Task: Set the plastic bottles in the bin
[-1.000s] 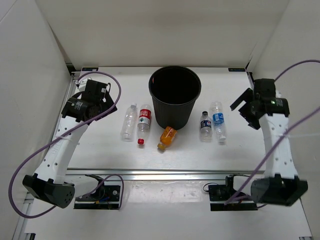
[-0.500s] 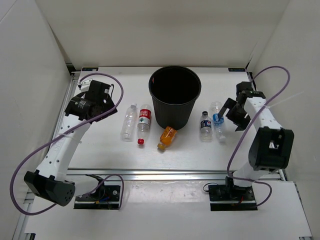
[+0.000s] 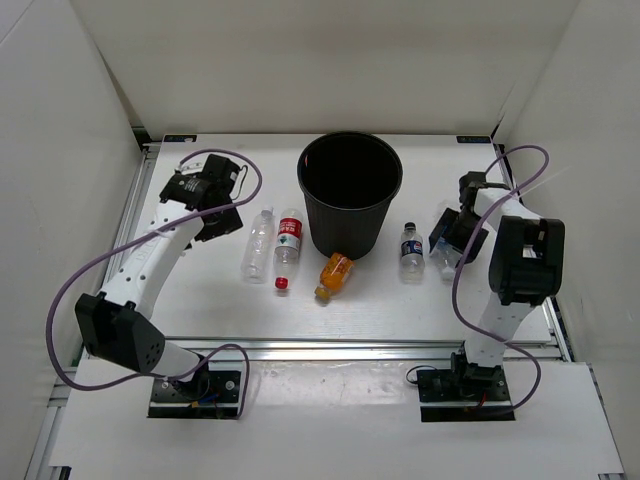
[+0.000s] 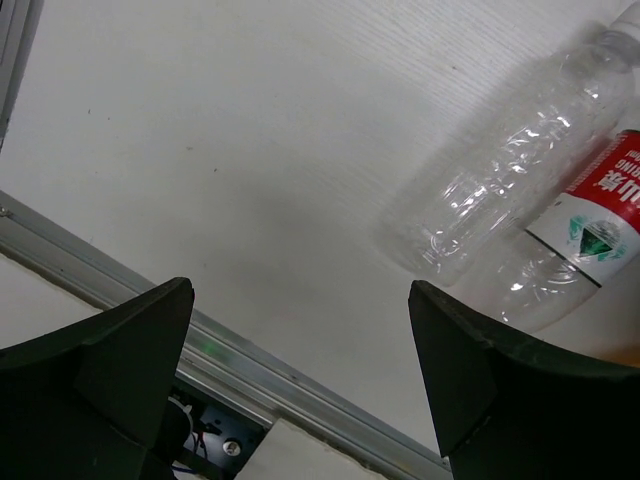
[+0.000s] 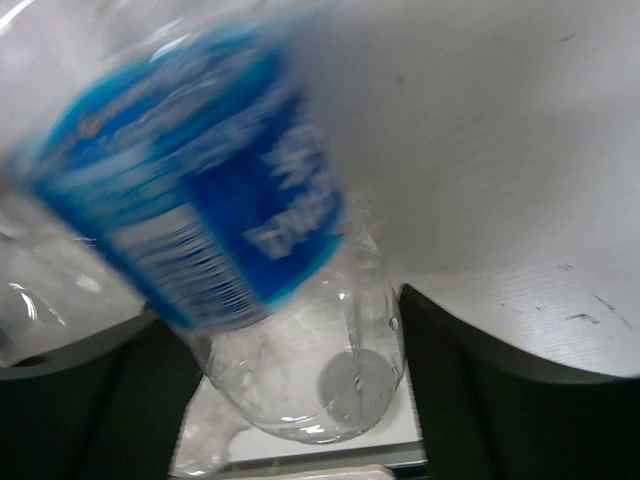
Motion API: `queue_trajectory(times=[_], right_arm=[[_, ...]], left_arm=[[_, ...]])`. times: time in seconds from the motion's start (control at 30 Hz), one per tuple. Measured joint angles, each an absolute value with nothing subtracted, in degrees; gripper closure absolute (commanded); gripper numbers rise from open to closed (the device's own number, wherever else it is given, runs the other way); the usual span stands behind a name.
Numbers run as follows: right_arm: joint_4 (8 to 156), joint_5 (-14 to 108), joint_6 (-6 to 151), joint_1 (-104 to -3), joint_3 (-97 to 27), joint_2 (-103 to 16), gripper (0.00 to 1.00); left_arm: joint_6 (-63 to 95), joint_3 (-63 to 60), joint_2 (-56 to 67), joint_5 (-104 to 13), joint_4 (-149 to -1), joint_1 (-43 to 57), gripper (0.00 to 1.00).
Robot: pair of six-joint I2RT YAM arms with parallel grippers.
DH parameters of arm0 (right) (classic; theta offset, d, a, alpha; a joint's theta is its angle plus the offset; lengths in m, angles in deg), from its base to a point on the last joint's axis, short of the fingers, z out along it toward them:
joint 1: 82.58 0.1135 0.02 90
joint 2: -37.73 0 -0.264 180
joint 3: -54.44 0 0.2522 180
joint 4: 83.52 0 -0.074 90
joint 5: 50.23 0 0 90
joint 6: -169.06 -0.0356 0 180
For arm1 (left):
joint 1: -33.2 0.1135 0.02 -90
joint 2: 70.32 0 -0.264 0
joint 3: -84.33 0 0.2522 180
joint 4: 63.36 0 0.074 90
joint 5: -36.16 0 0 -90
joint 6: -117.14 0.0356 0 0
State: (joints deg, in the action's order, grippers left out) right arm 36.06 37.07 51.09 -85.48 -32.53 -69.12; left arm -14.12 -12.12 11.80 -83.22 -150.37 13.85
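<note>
The black bin (image 3: pixel 350 190) stands at the table's middle back. Left of it lie a plain clear bottle (image 3: pixel 257 245) (image 4: pixel 500 180) and a red-labelled bottle (image 3: pixel 288 243) (image 4: pixel 592 215). An orange-filled bottle (image 3: pixel 334 274) lies in front of the bin, and a small blue-labelled bottle (image 3: pixel 411 250) lies to its right. My right gripper (image 3: pixel 447 245) (image 5: pixel 300 400) is down over the other blue-labelled bottle (image 3: pixel 444 265) (image 5: pixel 220 230), with both fingers against its sides. My left gripper (image 3: pixel 215 215) (image 4: pixel 300 380) hangs open just left of the plain clear bottle, with nothing between its fingers.
White walls close in the table on the left, back and right. An aluminium rail (image 3: pixel 330 350) (image 4: pixel 250 370) runs along the near edge. Purple cables (image 3: pixel 70 320) loop from both arms.
My right arm swung in and down onto the right-hand blue-labelled bottle and its jaws closed around it. My left arm came down a little, still open.
</note>
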Motion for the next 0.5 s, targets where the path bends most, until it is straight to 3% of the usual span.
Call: queue_trajectory(times=[0.13,0.37,0.5], right_arm=[[36.41,38.05,50.68,-86.35,-34.39,-70.19,0.48],[32.11,34.32,44.45,-83.95,-40.86,-62.58,0.51],[34.36,33.97,43.12,-74.57,-54.58,-53.03,0.51]], left_arm=[[-14.12,-14.75,12.85,-83.66,-150.37,13.85,0.0],[-16.02,-15.64,12.85,-84.27,-151.09,13.96,0.0],[-17.39,-14.62,12.5,-84.19,-151.11,14.46,0.0]])
